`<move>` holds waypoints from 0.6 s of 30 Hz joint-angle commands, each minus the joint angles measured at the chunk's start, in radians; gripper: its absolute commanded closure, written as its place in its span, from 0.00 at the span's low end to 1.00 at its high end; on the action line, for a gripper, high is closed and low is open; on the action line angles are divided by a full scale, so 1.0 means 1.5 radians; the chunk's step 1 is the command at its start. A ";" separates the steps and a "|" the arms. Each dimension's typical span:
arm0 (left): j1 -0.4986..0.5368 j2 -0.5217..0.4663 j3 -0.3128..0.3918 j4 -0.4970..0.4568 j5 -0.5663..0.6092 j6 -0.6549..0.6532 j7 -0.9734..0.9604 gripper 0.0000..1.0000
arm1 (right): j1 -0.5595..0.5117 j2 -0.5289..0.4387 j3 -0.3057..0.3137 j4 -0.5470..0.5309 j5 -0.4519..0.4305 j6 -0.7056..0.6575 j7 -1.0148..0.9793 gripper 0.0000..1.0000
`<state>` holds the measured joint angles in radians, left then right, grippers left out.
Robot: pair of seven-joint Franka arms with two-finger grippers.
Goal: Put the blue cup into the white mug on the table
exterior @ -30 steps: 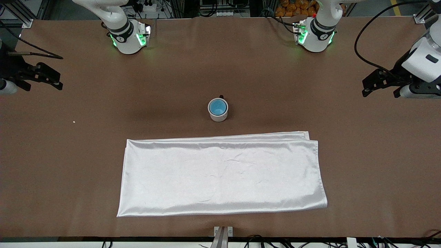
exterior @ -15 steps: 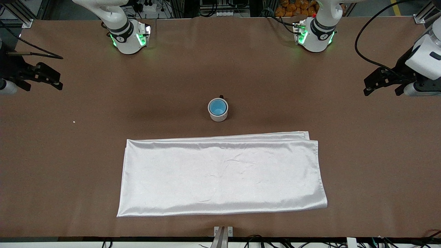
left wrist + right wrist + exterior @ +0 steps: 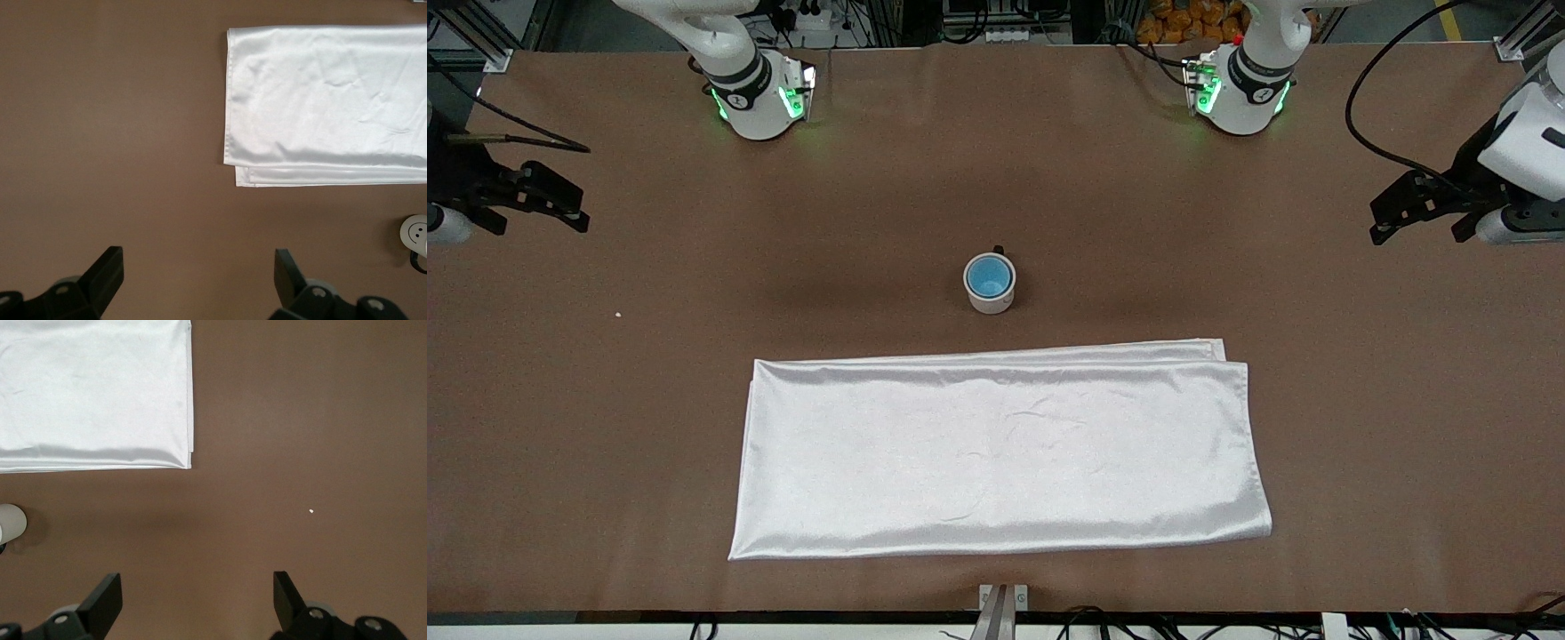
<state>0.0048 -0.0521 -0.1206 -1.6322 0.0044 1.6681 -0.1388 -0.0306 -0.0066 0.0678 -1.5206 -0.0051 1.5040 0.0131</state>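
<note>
Blue cup (image 3: 989, 275) sits inside white mug (image 3: 991, 297) at mid-bench (image 3: 605, 400). Left tool (image 3: 1418, 211) and right tool (image 3: 534, 200) hover over opposite bench ends, fingers spread wide, holding nothing.

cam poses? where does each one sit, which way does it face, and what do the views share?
Front view: high, facing the robots across the table; both bases along its top, the left gripper and the right gripper open over the table's ends; the blue cup sits in the white mug.
Left wrist view: looks down; own fingers.
Right wrist view: looks down; own fingers.
Shared: all three show the white cloth and the mug.
</note>
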 commanded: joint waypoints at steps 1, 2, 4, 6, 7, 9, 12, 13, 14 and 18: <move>0.001 -0.005 -0.006 0.009 0.017 -0.015 -0.006 0.00 | 0.006 -0.005 -0.006 -0.003 0.004 -0.005 -0.009 0.00; 0.001 -0.005 -0.006 0.009 0.017 -0.015 -0.005 0.00 | 0.006 -0.005 -0.006 -0.003 0.004 -0.005 -0.009 0.00; 0.002 -0.005 -0.005 0.009 0.017 -0.015 -0.005 0.00 | 0.006 -0.005 -0.006 -0.003 0.004 -0.006 -0.009 0.00; 0.002 -0.005 -0.003 0.009 0.017 -0.015 -0.004 0.00 | 0.007 -0.005 -0.006 -0.003 0.004 -0.007 -0.009 0.00; 0.001 -0.005 -0.003 0.009 0.016 -0.015 -0.004 0.00 | 0.007 -0.005 -0.006 -0.003 0.004 -0.007 -0.009 0.00; 0.001 -0.004 -0.003 0.011 0.016 -0.015 -0.003 0.00 | 0.008 -0.005 -0.006 -0.003 0.004 -0.008 -0.009 0.00; 0.001 -0.003 -0.003 0.016 0.016 -0.015 -0.003 0.00 | 0.008 -0.005 -0.006 -0.003 0.004 -0.008 -0.009 0.00; 0.001 -0.003 -0.003 0.016 0.017 -0.016 -0.003 0.00 | 0.008 -0.005 -0.006 -0.003 0.004 -0.009 -0.009 0.00; 0.001 -0.003 -0.003 0.016 0.017 -0.019 -0.003 0.00 | 0.008 -0.005 -0.006 -0.003 0.004 -0.009 -0.009 0.00; 0.001 -0.003 -0.004 0.016 0.017 -0.020 -0.003 0.00 | 0.008 -0.005 -0.006 -0.003 0.004 -0.010 -0.009 0.00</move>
<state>0.0045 -0.0521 -0.1212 -1.6223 0.0078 1.6634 -0.1388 -0.0267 -0.0065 0.0678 -1.5223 -0.0051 1.5000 0.0127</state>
